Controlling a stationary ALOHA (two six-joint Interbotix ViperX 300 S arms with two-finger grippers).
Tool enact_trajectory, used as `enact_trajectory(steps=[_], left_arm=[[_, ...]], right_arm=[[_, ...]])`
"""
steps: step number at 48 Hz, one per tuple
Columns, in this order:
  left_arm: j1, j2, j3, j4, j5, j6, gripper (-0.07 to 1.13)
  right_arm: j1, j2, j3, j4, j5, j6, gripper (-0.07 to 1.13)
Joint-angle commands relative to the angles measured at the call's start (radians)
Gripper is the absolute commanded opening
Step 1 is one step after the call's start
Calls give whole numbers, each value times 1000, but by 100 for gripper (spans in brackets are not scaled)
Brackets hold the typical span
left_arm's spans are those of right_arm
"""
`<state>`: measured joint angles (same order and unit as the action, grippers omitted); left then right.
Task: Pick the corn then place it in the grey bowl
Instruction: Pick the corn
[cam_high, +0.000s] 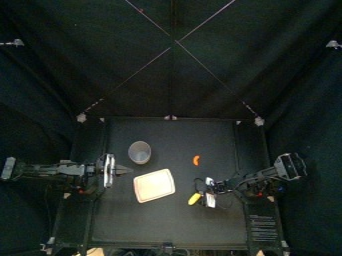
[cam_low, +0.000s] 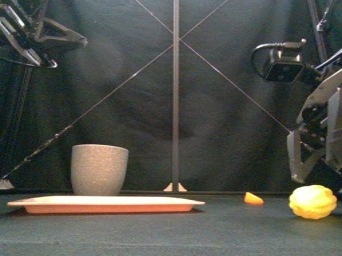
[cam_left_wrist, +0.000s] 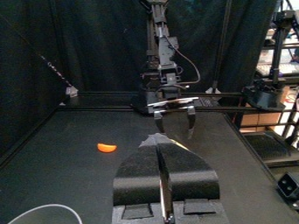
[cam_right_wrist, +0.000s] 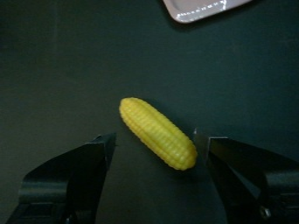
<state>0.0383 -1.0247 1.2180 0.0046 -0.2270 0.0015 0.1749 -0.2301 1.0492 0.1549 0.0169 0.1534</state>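
We see the yellow ribbed toy corn cob (cam_right_wrist: 158, 133) lying at the front view's lower right, on open table between the right gripper's (cam_right_wrist: 162, 142) spread jaws and clear of the flat pink tray's (cam_high: 155, 185) edge. The tall grey speckled cup (cam_high: 140, 152) stands upper left of the tray. The left gripper's (cam_left_wrist: 163, 144) jaws are pressed together.

Black jointed arms (cam_high: 60, 171) — right end effector (cam_right_wrist: 160, 144) jaws black, wedge-shaped

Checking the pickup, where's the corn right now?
In the top view the corn lies right of the pink tray, beneath the right gripper's open jaws.
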Motion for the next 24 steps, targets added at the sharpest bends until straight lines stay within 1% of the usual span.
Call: enact_trajectory(steps=[1,24], left_arm=[[2,2,-14,3,-5,2,-4],[2,2,-14,3,-5,2,-4]], right_arm=[[-12,12,-15,-3,-12,0,103],[3,141,-67,0,-41,0,101]])
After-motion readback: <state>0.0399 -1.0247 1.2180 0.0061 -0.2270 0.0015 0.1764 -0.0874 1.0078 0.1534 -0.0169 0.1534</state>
